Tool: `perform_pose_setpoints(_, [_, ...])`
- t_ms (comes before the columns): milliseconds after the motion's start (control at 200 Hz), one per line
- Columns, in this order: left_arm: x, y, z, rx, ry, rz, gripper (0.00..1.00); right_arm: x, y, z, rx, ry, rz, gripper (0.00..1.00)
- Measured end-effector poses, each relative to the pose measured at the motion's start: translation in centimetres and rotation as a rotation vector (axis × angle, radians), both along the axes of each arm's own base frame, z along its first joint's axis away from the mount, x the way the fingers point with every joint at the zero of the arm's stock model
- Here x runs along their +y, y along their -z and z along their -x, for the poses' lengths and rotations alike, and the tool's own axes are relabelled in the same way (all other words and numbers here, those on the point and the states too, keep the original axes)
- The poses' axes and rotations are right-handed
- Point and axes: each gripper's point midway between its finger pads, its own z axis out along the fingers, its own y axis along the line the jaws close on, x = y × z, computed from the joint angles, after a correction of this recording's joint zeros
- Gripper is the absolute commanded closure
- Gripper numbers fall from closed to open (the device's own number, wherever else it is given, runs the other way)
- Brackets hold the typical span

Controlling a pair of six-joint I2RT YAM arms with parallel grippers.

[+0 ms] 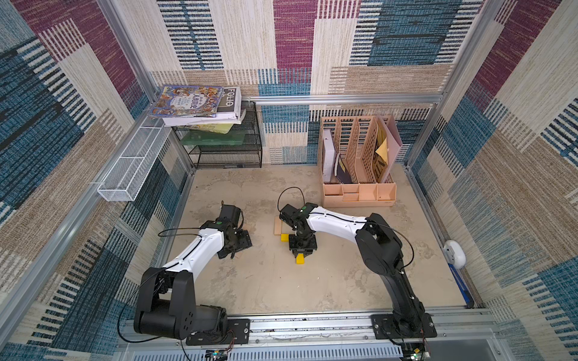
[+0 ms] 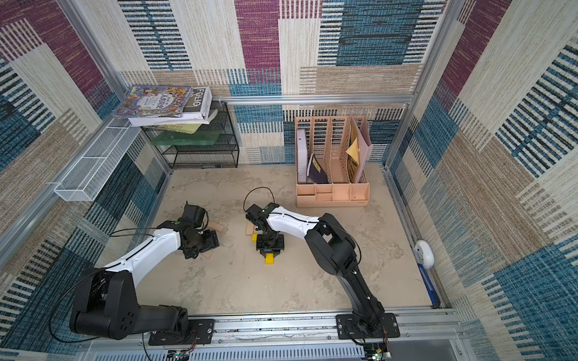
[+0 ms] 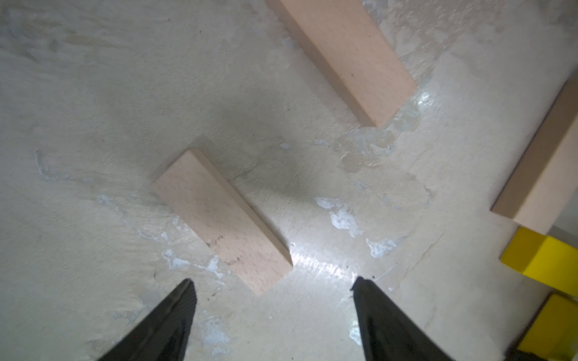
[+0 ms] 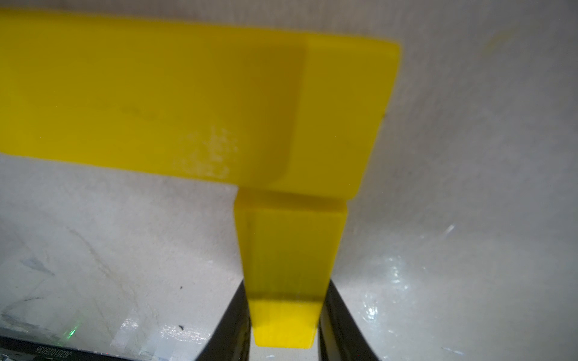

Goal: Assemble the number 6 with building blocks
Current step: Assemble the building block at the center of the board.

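Observation:
My right gripper (image 4: 284,312) is shut on a yellow bar (image 4: 287,250), which lies flat between the fingers. The bar's far end meets a crosswise yellow bar (image 4: 156,93), making a corner. In both top views the held bar's near end (image 1: 300,259) sticks out below the right gripper (image 1: 301,248). Another yellow end (image 1: 284,237) and a pale wooden bar (image 1: 277,225) show beside that gripper. My left gripper (image 3: 273,281) stands open just above the table, over the end of a pale wooden bar (image 3: 219,218). A second wooden bar (image 3: 347,59) lies beyond it.
A peach file organiser (image 1: 356,162) stands at the back right. At the back left a black wire rack (image 1: 225,147) holds books, next to a white wire basket (image 1: 131,165). A white device (image 1: 455,253) and a blue knife (image 1: 459,284) lie along the right edge.

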Motion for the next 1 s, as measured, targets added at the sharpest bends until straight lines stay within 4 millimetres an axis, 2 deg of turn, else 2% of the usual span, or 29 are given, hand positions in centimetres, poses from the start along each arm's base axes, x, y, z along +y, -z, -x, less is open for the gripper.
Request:
perform_pose_setpoints(827, [-0.05,0.05,-0.42,-0.002,0.000,0.000,0.17,-0.21,0.03,-0.65,-0.010,0.003,0.023,1.00])
perform_pose_setpoints(892, [-0.06,0.03,-0.45,-0.003,0.000,0.000,0.16,-0.21,0.04,-0.63,-0.008,0.002,0.024,0.85])
perform_pose_setpoints(927, [-0.06,0.06,-0.45,-0.002,0.000,0.000,0.16,-0.20,0.04,-0.63,-0.008,0.000,0.024,0.69])
perform_pose_setpoints(962, [-0.06,0.08,-0.45,-0.001,0.000,0.000,0.16,-0.20,0.07,-0.61,-0.006,-0.003,0.024,0.49])
perform_pose_setpoints(997, [-0.05,0.11,-0.45,0.000,0.000,0.000,0.16,-0.18,0.11,-0.57,-0.004,-0.005,0.023,0.37])
